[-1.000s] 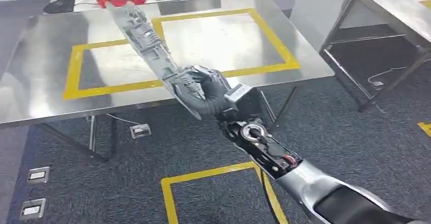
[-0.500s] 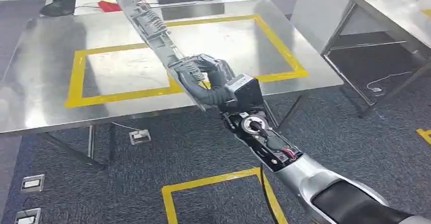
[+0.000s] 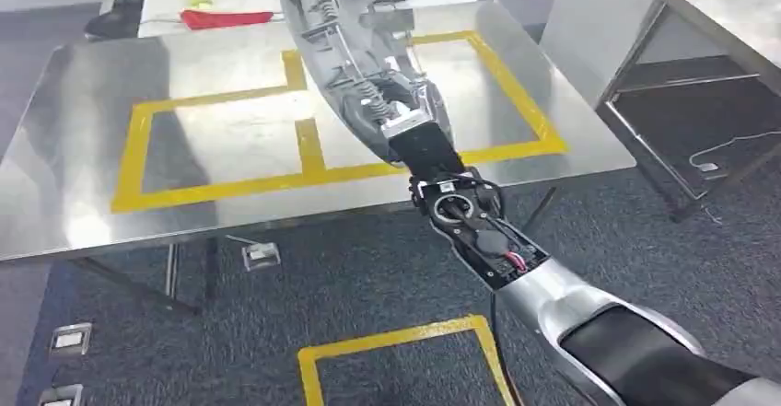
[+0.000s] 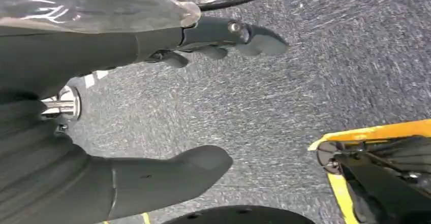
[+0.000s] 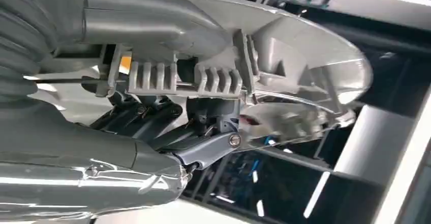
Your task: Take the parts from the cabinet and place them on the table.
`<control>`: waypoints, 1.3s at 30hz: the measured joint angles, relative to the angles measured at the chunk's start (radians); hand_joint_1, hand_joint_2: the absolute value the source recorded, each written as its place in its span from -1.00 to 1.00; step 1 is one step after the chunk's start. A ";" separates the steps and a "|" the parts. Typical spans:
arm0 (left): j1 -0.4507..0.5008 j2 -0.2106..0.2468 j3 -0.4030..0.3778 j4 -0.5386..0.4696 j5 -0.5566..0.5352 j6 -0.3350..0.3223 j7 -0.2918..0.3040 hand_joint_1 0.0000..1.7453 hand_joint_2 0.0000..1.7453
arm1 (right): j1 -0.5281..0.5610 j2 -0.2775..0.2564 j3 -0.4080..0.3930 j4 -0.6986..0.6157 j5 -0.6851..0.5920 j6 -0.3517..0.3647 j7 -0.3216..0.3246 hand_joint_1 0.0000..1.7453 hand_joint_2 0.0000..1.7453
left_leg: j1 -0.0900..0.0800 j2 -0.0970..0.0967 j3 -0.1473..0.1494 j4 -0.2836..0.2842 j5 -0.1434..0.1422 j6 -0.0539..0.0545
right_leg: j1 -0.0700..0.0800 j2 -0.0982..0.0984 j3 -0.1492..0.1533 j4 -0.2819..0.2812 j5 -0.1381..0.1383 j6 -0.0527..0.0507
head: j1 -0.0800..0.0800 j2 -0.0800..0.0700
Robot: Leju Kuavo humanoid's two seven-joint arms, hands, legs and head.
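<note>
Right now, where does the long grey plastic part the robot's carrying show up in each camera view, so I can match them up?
Head view: the grey part runs from top centre down to the right hand, above the steel table.
Right wrist view: the part spans the picture's middle, gripped by that hand.
Left wrist view: not in it; the left hand hangs over carpet.
Shared landmark: the right hand gripping the part.

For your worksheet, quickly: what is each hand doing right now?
Left hand: open, holding nothing.
Right hand: gripping the long grey part.
</note>
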 joint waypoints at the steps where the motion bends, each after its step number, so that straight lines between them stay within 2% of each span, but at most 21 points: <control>1: 0.000 0.000 0.000 0.000 0.000 0.000 0.000 -1.00 1.00 | -0.006 0.000 -0.002 0.013 -0.004 -0.005 0.000 1.00 1.00 | 0.000 0.000 -0.052 0.084 -0.028 -0.003 | 0.001 0.000 0.002 0.000 -0.003 -0.003 | -0.003 0.000; 3: 0.004 0.000 0.000 0.000 -0.003 0.000 -0.001 -1.00 1.00 | -0.016 0.000 -0.003 0.044 0.002 -0.012 0.000 1.00 1.00 | 0.000 0.000 -0.135 0.186 -0.050 -0.004 | 0.003 0.001 0.009 0.000 -0.013 -0.007 | -0.007 0.000; 4: 0.005 0.000 0.000 0.000 -0.003 0.000 -0.001 -1.00 1.00 | -0.018 0.000 -0.003 0.058 0.010 -0.019 0.005 1.00 1.00 | 0.000 0.000 -0.146 0.172 -0.024 0.001 | 0.004 0.002 0.017 0.000 -0.019 -0.007 | -0.010 0.000; 5: 0.007 0.000 0.000 0.000 -0.003 -0.001 -0.001 -1.00 1.00 | -0.021 0.000 -0.003 0.070 0.023 -0.027 0.012 1.00 1.00 | -0.001 0.000 -0.135 0.119 0.021 0.006 | 0.005 0.003 0.027 0.000 -0.027 -0.007 | -0.011 0.000; 7: 0.007 0.002 0.000 0.000 -0.006 -0.001 -0.001 -1.00 1.00 | -0.034 0.000 -0.002 0.092 0.069 -0.047 0.037 1.00 1.00 | -0.008 0.001 -0.072 -0.071 0.150 0.026 | 0.009 0.003 0.052 -0.001 -0.044 -0.005 | -0.015 0.000; 8: 0.008 0.007 0.000 0.000 -0.006 -0.002 -0.002 -1.00 1.00 | -0.043 0.000 -0.002 0.110 0.092 -0.058 0.046 1.00 1.00 | -0.016 0.003 -0.057 -0.132 0.175 0.038 | 0.010 0.003 0.058 -0.002 -0.051 -0.002 | -0.015 0.000; 9: 0.006 0.007 0.000 0.000 -0.006 -0.002 -0.002 -1.00 1.00 | -0.055 0.000 0.000 0.132 0.115 -0.065 0.051 1.00 1.00 | -0.018 0.004 -0.050 -0.147 0.131 0.038 | 0.013 0.007 0.053 -0.002 -0.055 0.004 | -0.016 0.000; 12: 0.005 0.007 0.000 0.000 -0.011 -0.004 -0.009 -1.00 1.00 | -0.077 0.000 0.003 0.173 0.160 -0.087 0.061 1.00 1.00 | -0.015 0.002 -0.035 -0.153 0.143 0.046 | 0.015 0.007 0.068 0.000 -0.060 0.018 | -0.012 0.000; 14: 0.006 0.003 0.000 0.000 -0.013 -0.005 -0.010 -1.00 1.00 | -0.094 0.000 0.005 0.202 0.179 -0.093 0.069 1.00 1.00 | -0.006 0.002 -0.006 -0.165 0.140 0.049 | 0.015 0.005 0.056 0.049 -0.092 0.028 | -0.007 0.000; 17: 0.002 0.003 0.000 0.000 -0.014 -0.007 -0.010 -1.00 1.00 | -0.106 0.000 0.008 0.247 0.183 -0.096 0.074 1.00 1.00 | -0.005 0.001 0.007 -0.165 0.124 0.055 | 0.002 0.003 -0.085 0.286 -0.171 0.044 | 0.004 0.000; 18: 0.002 0.003 0.000 0.000 -0.014 -0.008 -0.010 -1.00 1.00 | -0.106 0.000 0.009 0.261 0.182 -0.093 0.074 1.00 1.00 | -0.004 -0.001 0.013 -0.163 0.118 0.054 | -0.002 0.003 -0.120 0.326 -0.184 0.049 | 0.008 0.000; 20: 0.006 0.002 0.000 0.000 -0.014 -0.009 -0.010 -1.00 1.00 | -0.107 0.000 0.010 0.285 0.172 -0.084 0.073 1.00 1.00 | 0.000 -0.004 0.036 -0.161 0.101 0.048 | -0.009 0.002 -0.126 0.274 -0.128 0.055 | 0.016 0.000; 23: 0.009 0.001 0.000 0.000 -0.014 -0.009 -0.010 -1.00 1.00 | -0.112 0.000 0.010 0.316 0.175 -0.085 0.064 1.00 1.00 | 0.006 -0.006 0.065 -0.156 0.070 0.031 | -0.016 -0.001 -0.062 0.033 0.054 0.061 | 0.025 0.000; 24: 0.005 0.001 0.000 0.000 -0.013 -0.009 -0.010 -1.00 1.00 | -0.119 0.000 0.011 0.333 0.178 -0.088 0.062 1.00 1.00 | 0.005 -0.008 0.066 -0.151 0.067 0.026 | -0.006 -0.002 -0.066 0.016 0.010 0.056 | 0.022 0.000; 25: 0.003 0.002 0.000 0.000 -0.013 -0.009 -0.010 -1.00 1.00 | -0.121 0.002 0.012 0.340 0.180 -0.090 0.063 1.00 1.00 | 0.004 -0.007 0.058 -0.150 0.063 0.019 | -0.005 0.001 -0.050 0.019 0.022 0.039 | 0.026 0.000; 28: 0.003 0.002 0.000 0.000 -0.013 -0.010 -0.010 -1.00 1.00 | -0.127 0.009 0.014 0.356 0.185 -0.102 0.073 1.00 1.00 | 0.005 -0.005 0.069 -0.147 0.053 0.004 | -0.006 0.002 -0.043 0.013 0.017 0.023 | 0.014 0.000; 35: 0.003 0.002 0.000 0.000 -0.013 -0.010 -0.010 -1.00 1.00 | -0.130 0.010 0.014 0.360 0.192 -0.103 0.076 1.00 1.00 | 0.007 -0.002 0.064 -0.131 0.045 0.002 | -0.009 0.003 -0.034 0.011 0.016 0.019 | 0.013 0.000; 36: 0.003 0.001 0.000 0.000 -0.013 -0.010 -0.010 -1.00 1.00 | -0.133 0.010 0.014 0.364 0.196 -0.108 0.078 1.00 1.00 | 0.007 0.000 0.056 -0.113 0.038 0.001 | -0.009 0.004 -0.032 0.011 0.015 0.017 | 0.010 0.000; 37: 0.001 0.001 0.000 0.000 -0.013 -0.010 -0.011 -1.00 1.00 | -0.141 0.013 0.014 0.377 0.233 -0.128 0.098 1.00 1.00 | 0.006 0.001 -0.027 0.031 -0.018 -0.005 | -0.008 0.003 -0.027 0.010 0.007 0.008 | -0.005 0.000; 38: 0.004 0.001 0.000 0.000 -0.013 -0.010 -0.014 -1.00 1.00 | -0.140 0.014 0.015 0.403 0.360 -0.159 0.151 1.00 1.00 | 0.006 0.001 -0.150 0.195 -0.053 -0.005 | -0.003 0.004 -0.013 0.011 -0.006 0.003 | -0.011 0.000; 39: 0.006 0.001 0.000 0.000 -0.012 -0.010 -0.015 -1.00 1.00 | -0.140 0.014 0.015 0.412 0.395 -0.161 0.170 1.00 1.00 | 0.005 0.001 -0.147 0.156 -0.012 0.000 | -0.002 0.007 -0.005 0.011 -0.012 0.003 | -0.012 0.000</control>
